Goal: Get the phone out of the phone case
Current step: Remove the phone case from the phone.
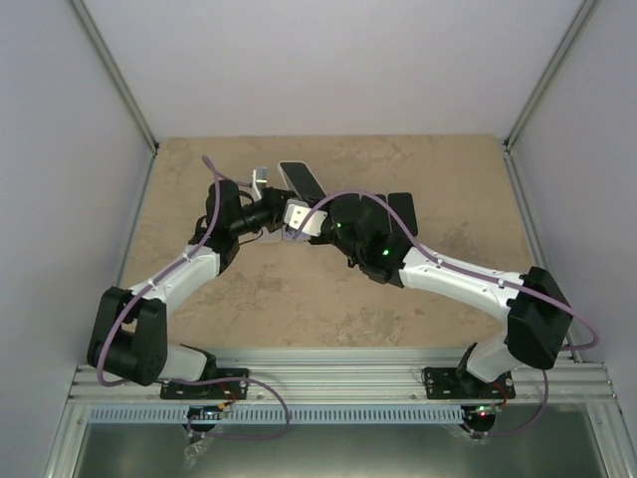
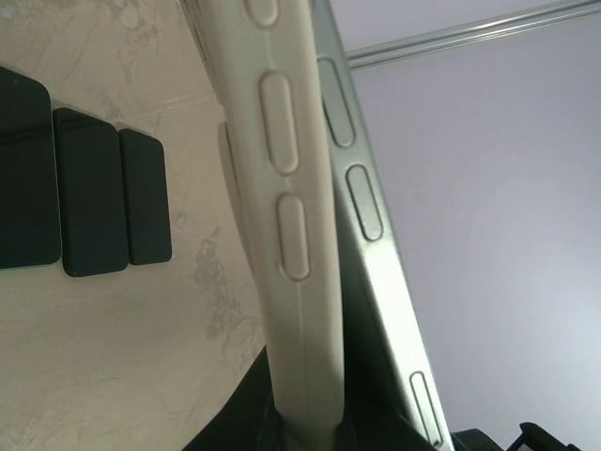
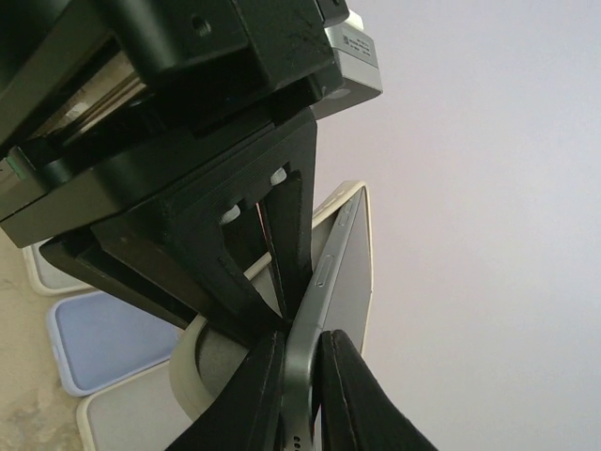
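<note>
Both grippers meet above the middle of the table. My left gripper [image 2: 305, 425] is shut on the cream phone case [image 2: 293, 235], gripping its edge from the side. The phone [image 2: 376, 235], with a grey metal side and buttons, leans away from the case, and a dark gap shows between them. My right gripper [image 3: 302, 362] is shut on the phone's lower corner [image 3: 315, 310], one finger on each face. In the top view the phone [image 1: 302, 181] sticks out as a dark slab beyond the left gripper [image 1: 267, 204] and right gripper [image 1: 299, 217].
Three dark phones [image 2: 84, 188] lie side by side on the beige tabletop [image 1: 398, 289]. A light blue case [image 3: 103, 343] and pale cases [image 3: 56, 272] lie on the table below the grippers. White walls [image 1: 60, 149] enclose the table on three sides.
</note>
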Controlling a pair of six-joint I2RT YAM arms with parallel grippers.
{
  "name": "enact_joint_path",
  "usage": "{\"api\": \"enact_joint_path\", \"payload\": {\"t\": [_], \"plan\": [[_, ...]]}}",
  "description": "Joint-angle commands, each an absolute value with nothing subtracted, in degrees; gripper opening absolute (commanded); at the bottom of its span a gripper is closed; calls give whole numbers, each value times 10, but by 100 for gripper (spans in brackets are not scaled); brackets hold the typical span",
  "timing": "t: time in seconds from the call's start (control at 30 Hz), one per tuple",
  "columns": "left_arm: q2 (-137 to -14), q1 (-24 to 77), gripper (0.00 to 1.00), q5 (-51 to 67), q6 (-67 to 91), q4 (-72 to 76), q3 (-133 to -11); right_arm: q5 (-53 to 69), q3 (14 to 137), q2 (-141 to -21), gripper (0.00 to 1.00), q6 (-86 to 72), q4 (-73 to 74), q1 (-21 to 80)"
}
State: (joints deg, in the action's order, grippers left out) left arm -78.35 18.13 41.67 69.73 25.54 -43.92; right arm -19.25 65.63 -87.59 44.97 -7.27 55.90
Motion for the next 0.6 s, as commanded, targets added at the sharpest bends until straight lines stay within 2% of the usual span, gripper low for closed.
{"api": "enact_joint_path", "payload": {"t": [0.0, 0.5, 0.57], "plan": [[-784, 189, 0, 461, 628, 257, -447, -228, 689, -849, 1, 418, -90, 518], [-784, 189, 0, 474, 644, 288, -444, -221, 682, -847, 1, 428, -106, 486], [-783, 189, 0, 481, 656, 301, -443, -229, 662, -850, 5, 443, -131, 486]]}}
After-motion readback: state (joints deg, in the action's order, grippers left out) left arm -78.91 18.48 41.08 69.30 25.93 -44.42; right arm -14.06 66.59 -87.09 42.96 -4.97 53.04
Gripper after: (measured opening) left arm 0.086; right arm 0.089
